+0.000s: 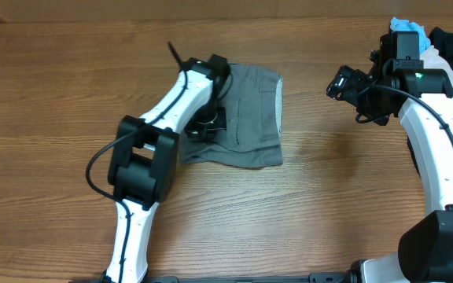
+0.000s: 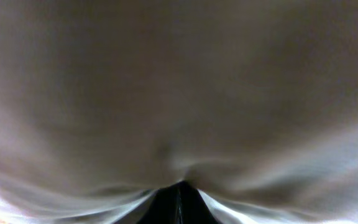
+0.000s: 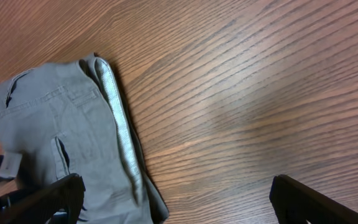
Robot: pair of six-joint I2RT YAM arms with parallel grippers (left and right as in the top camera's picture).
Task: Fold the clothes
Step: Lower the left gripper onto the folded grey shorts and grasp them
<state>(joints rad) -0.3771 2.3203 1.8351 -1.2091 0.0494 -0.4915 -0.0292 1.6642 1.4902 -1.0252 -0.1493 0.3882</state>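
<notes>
The left gripper [image 1: 211, 122] is clamped on a pinch of the shorts [image 1: 250, 118] at their 9 o'clock edge. Cloth gathers into its closed tips, probably so that side can be carried over in a fold. The shorts lie on the table [image 1: 53, 79] toward 12 o'clock, with the pale waistband lining [image 1: 278, 102] at their 3 o'clock edge. The right gripper [image 1: 338, 86] hangs spread apart and empty above bare wood at 2 o'clock, likely parked out of the fold's way.

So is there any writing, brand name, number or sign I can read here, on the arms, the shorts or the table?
None can be read. The gray shorts show no label or print, the wooden table shows only grain, and the left arm and right arm carry no legible lettering. The one sign-like thing is a small green light on the right arm, with no text.
</notes>
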